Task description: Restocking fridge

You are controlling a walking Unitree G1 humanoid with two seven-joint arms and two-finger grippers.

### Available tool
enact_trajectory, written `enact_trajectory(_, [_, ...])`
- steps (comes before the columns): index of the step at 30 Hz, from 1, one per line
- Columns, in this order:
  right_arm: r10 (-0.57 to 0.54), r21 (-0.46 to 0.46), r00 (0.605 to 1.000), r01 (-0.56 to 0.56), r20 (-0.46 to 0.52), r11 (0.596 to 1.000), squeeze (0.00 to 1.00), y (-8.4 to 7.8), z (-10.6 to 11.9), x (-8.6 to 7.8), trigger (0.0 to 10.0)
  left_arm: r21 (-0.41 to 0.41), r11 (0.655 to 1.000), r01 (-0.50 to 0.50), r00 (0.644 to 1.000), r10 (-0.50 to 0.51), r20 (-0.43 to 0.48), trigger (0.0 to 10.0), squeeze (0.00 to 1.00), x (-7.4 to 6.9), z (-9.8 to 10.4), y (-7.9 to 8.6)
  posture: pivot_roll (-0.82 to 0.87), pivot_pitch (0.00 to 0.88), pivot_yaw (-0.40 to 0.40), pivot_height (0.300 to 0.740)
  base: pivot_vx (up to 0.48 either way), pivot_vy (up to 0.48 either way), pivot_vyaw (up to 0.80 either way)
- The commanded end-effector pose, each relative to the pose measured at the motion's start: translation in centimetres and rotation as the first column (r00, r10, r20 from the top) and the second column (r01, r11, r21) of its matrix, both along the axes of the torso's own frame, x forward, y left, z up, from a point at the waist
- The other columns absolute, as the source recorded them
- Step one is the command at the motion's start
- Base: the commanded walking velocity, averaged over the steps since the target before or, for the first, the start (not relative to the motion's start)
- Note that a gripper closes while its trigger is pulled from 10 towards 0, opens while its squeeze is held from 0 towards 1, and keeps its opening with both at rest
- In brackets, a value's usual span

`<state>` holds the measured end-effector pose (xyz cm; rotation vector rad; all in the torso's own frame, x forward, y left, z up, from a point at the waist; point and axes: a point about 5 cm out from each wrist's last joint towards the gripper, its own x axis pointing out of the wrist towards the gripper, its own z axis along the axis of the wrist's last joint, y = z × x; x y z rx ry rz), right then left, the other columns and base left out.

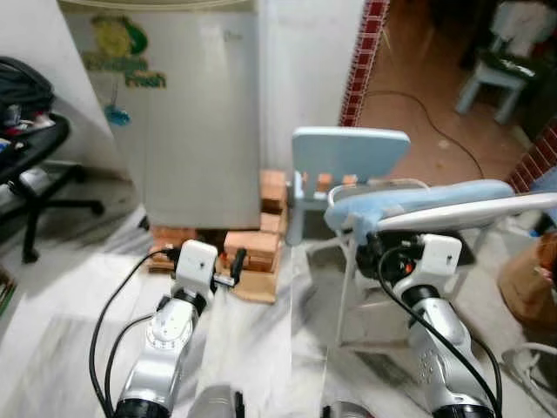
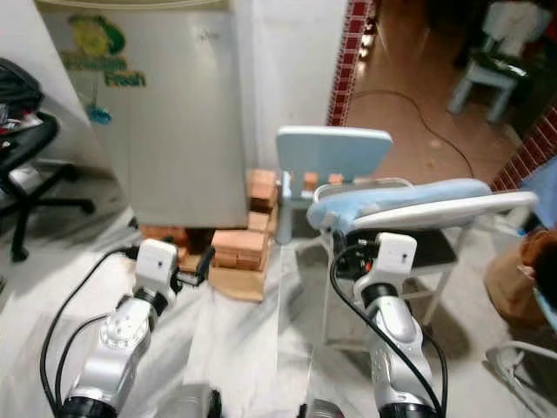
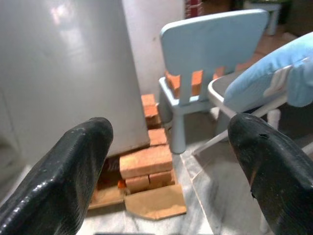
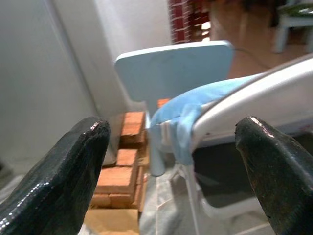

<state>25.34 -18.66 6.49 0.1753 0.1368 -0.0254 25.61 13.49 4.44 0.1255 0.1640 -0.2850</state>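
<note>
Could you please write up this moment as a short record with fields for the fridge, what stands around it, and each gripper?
fridge: small silver fridge, door shut, green logo on the front, raised on bricks
right of fridge: light blue child's chair, its back toward the robot
nearer, right: white folding chair with a blue cloth draped over it
far left: black office chair
left gripper: open, holding nothing, aimed at the bricks
right gripper: open, holding nothing, close to the folding chair
floor: pale marble tiles

Small light-blue chair beside stacked orange bricks, white folding chair draped in blue cloth, black office chair far left
</note>
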Motion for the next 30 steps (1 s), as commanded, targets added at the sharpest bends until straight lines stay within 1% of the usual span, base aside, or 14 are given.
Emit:
enact_trajectory(1, [0.002, -0.003, 1.000, -0.002, 0.023, 1.000, 0.00, 0.51, 0.60, 0.38, 10.0, 0.018, 1.000, -0.017, 1.000, 0.016, 0.005, 10.0, 0.00, 0.14, 0.15, 0.94, -0.02, 0.000, -0.012, 0.740, 0.000, 0.480, 0.00])
enact_trajectory(4, [-0.033, -0.044, 0.999, 0.033, -0.002, 0.998, 0.00, 0.05, 0.37, 0.52, 10.0, 0.018, 1.000, -0.016, 1.000, 0.016, 0.008, 10.0, 0.00, 0.05, 0.13, 0.94, -0.03, 0.000, -0.011, 0.740, 0.000, 0.480, 0.00])
enact_trajectory(5, [-0.056, -0.088, 0.998, 0.056, -0.005, 0.995, 0.00, -0.10, 0.38, 0.65, 10.0, 0.031, 0.999, -0.021, 1.000, 0.020, 0.014, 10.0, 0.00, 0.04, 0.10, 0.95, -0.03, 0.000, -0.011, 0.740, 0.000, 0.480, 0.00])
enact_trajectory(6, [-0.066, -0.102, 0.998, 0.065, -0.004, 0.993, 0.00, -0.14, 0.40, 0.68, 10.0, 0.036, 0.999, -0.023, 1.000, 0.023, 0.016, 10.0, 0.00, 0.04, 0.08, 0.96, -0.03, 0.000, -0.011, 0.740, 0.000, 0.480, 0.00])
enact_trajectory(9, [-0.061, -0.144, 0.998, 0.060, -0.001, 0.988, 0.00, -0.01, 0.36, 0.88, 10.0, 0.043, 0.999, -0.024, 1.000, 0.024, 0.005, 10.0, 0.00, 0.09, -0.09, 0.89, -0.03, 0.000, -0.010, 0.740, 0.000, 0.480, 0.00])
enact_trajectory(11, [-0.037, -0.089, 0.999, 0.037, -0.001, 0.995, 0.00, 0.30, 0.30, 0.90, 10.0, 0.039, 0.999, -0.017, 1.000, 0.017, 0.007, 10.0, 0.00, 0.13, 0.01, 0.81, -0.03, 0.000, -0.010, 0.740, 0.000, 0.480, 0.00])
enact_trajectory(13, [-0.090, -0.111, 0.996, 0.090, 0.000, 0.990, 0.00, 0.11, 0.35, 0.89, 10.0, 0.038, 0.999, -0.009, 1.000, 0.008, 0.016, 10.0, 0.00, 0.18, 0.17, 0.77, -0.03, 0.000, -0.009, 0.740, 0.000, 0.480, 0.00])
enact_trajectory(15, [-0.082, -0.161, 0.997, 0.080, -0.002, 0.984, 0.00, 0.02, 0.32, 0.94, 10.0, 0.017, 1.000, -0.019, 1.000, 0.019, 0.001, 10.0, 0.00, 0.17, 0.20, 0.90, -0.03, 0.000, -0.008, 0.740, 0.000, 0.480, 0.00])
enact_trajectory(16, [-0.072, -0.145, 0.997, 0.069, -0.015, 0.987, 0.00, 0.07, 0.27, 0.92, 10.0, 0.006, 1.000, -0.012, 1.000, 0.012, -0.007, 10.0, 0.00, 0.18, 0.22, 0.89, -0.03, 0.000, -0.008, 0.740, 0.000, 0.480, 0.00])
enact_trajectory(18, [-0.057, -0.164, 0.998, 0.055, -0.004, 0.985, 0.00, 0.05, 0.53, 0.93, 10.0, -0.007, 1.000, 0.005, 1.000, -0.005, -0.006, 10.0, 0.00, 0.22, 0.32, 0.85, -0.03, 0.000, -0.008, 0.740, 0.000, 0.480, 0.00])
enact_trajectory(19, [-0.052, -0.124, 0.999, 0.052, 0.006, 0.991, 0.00, 0.20, 0.61, 0.85, 10.0, -0.037, 0.999, 0.002, 1.000, -0.003, -0.027, 10.0, 0.00, 0.19, 0.33, 0.81, -0.03, 0.000, -0.008, 0.740, 0.000, 0.480, 0.00])
enact_trajectory(20, [-0.052, -0.116, 0.999, 0.052, 0.008, 0.992, 0.00, 0.23, 0.62, 0.84, 10.0, -0.044, 0.999, -0.002, 1.000, 0.000, -0.027, 10.0, 0.00, 0.19, 0.38, 0.81, -0.03, 0.000, -0.008, 0.740, 0.000, 0.480, 0.00])
enact_trajectory(28, [-0.033, -0.117, 0.999, 0.036, 0.022, 0.992, 0.00, 0.53, 0.79, 0.98, 10.0, -0.045, 0.999, -0.004, 1.000, 0.003, -0.031, 10.0, 0.00, 0.23, 0.36, 0.61, -0.03, 0.000, -0.009, 0.740, 0.000, 0.480, 0.00])
enact_trajectory(30, [-0.019, -0.122, 1.000, 0.020, 0.009, 0.992, 0.00, 0.58, 0.73, 0.98, 10.0, -0.074, 0.997, -0.006, 0.999, 0.003, -0.038, 10.0, 0.00, 0.15, 0.52, 0.70, -0.03, 0.000, -0.011, 0.740, 0.000, 0.480, -0.52])
